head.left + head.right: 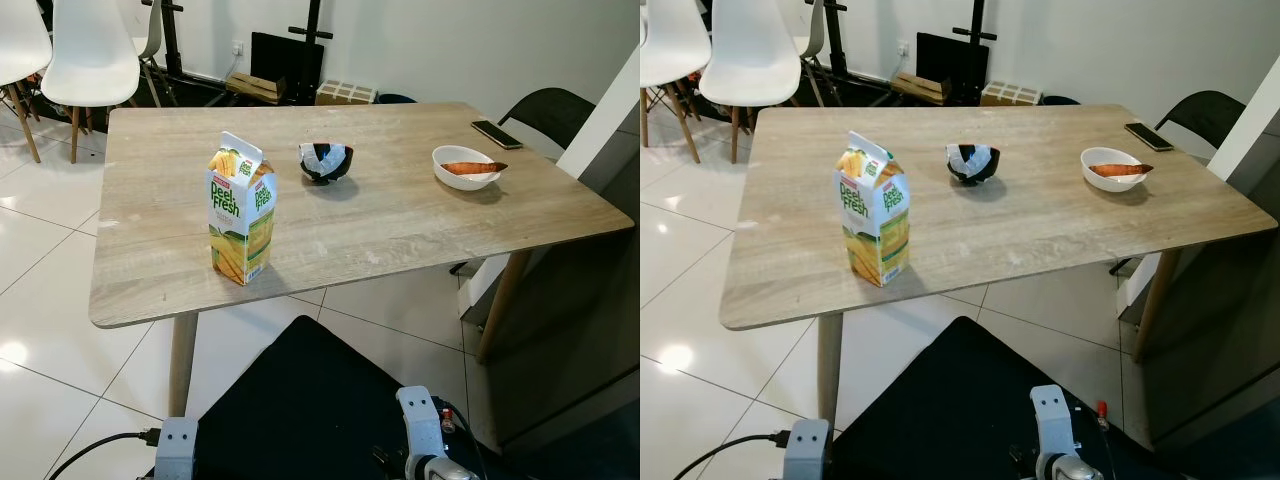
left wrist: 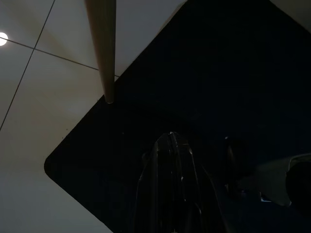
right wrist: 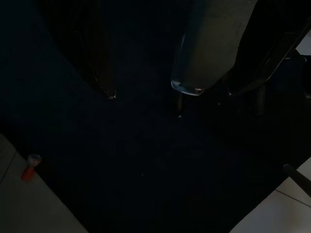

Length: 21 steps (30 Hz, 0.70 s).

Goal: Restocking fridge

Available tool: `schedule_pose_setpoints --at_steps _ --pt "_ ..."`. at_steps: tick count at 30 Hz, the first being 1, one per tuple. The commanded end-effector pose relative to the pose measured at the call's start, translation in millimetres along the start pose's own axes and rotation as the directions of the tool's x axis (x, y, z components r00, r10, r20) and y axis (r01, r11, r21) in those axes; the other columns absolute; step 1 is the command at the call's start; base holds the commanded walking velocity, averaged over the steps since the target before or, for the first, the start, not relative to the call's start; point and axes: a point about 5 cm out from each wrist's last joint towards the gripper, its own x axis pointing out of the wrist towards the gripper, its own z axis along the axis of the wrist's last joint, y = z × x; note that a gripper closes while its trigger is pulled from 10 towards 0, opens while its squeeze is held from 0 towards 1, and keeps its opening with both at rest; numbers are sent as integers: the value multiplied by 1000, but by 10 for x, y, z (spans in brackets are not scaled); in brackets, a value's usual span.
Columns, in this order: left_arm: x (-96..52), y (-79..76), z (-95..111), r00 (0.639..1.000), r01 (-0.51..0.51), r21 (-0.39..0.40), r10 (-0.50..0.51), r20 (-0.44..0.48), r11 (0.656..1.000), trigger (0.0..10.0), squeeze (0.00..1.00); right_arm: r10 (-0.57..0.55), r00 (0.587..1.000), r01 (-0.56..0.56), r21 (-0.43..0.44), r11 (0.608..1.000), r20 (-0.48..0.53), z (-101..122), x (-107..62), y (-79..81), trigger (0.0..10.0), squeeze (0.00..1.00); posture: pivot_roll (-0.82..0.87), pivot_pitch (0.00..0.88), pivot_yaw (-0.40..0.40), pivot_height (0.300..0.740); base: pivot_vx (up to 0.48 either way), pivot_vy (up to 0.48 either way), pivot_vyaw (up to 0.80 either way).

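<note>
A yellow and green Peel Fresh juice carton [image 1: 241, 209] stands upright near the front left of the wooden table [image 1: 400, 230]. Both silver arms hang low below the table's front edge, the left arm [image 1: 176, 445] and the right arm [image 1: 420, 425], far from the carton. In the left wrist view my left gripper [image 2: 171, 141] has its black fingers pressed together, holding nothing, over a black mat [image 2: 218, 73]. In the dark right wrist view my right gripper [image 3: 146, 92] has its fingers [image 3: 104, 73] spread apart with nothing between them.
On the table stand a black bowl [image 1: 326, 161], a white bowl [image 1: 465, 166] holding something orange, and a phone [image 1: 496, 134] at the far right corner. White chairs [image 1: 88, 50] stand back left, a dark chair [image 1: 545, 112] back right. A table leg [image 2: 103, 48] is near my left gripper.
</note>
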Motion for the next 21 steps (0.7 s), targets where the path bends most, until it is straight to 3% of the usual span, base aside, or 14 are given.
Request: schedule_pose_setpoints --at_steps 1,21 --pt "-23 18 -69 999 -12 -10 11 -32 1000 10000 0 -5 1000 5 -18 1000 -7 -23 -12 -36 10000 0 17 28 -133 740 0 0 0" --pt "-73 127 -177 996 -35 -6 34 -84 999 10000 0 12 1000 -13 -65 998 -11 -15 -6 -8 10000 0 24 4 -121 740 0 0 0"
